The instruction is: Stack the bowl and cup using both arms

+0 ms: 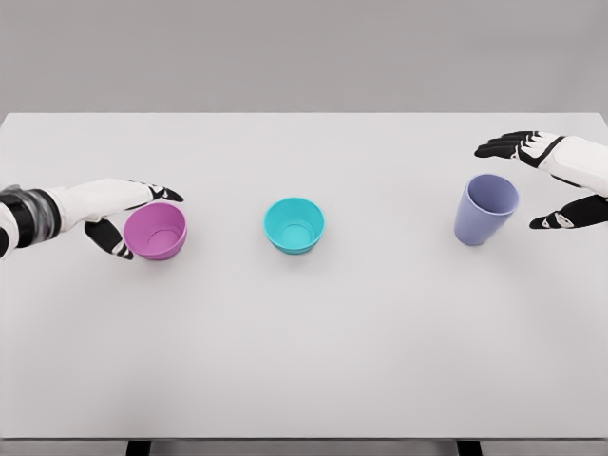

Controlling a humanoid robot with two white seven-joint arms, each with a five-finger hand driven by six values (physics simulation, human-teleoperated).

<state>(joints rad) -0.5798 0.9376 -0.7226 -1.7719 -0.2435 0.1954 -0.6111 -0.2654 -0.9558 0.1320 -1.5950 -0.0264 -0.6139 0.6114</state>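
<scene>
A white table (304, 361) fills most of the view. A teal bowl (294, 225) sits upright right in the middle of it. At 9 o'clock from the teal bowl, well apart from it, sits a pink bowl (156, 231), also upright with its open side up. The left hand (119, 214) comes in from the left edge and wraps around the pink bowl's left side, with the fingers over the far rim and the thumb by the near side, still open and not yet holding the bowl. At 3 o'clock from the teal bowl stands a light purple cup (485, 209), open side up. The right hand (556, 180) is just beside the cup, at its 3 o'clock, with fingers spread wide open and not touching it.
</scene>
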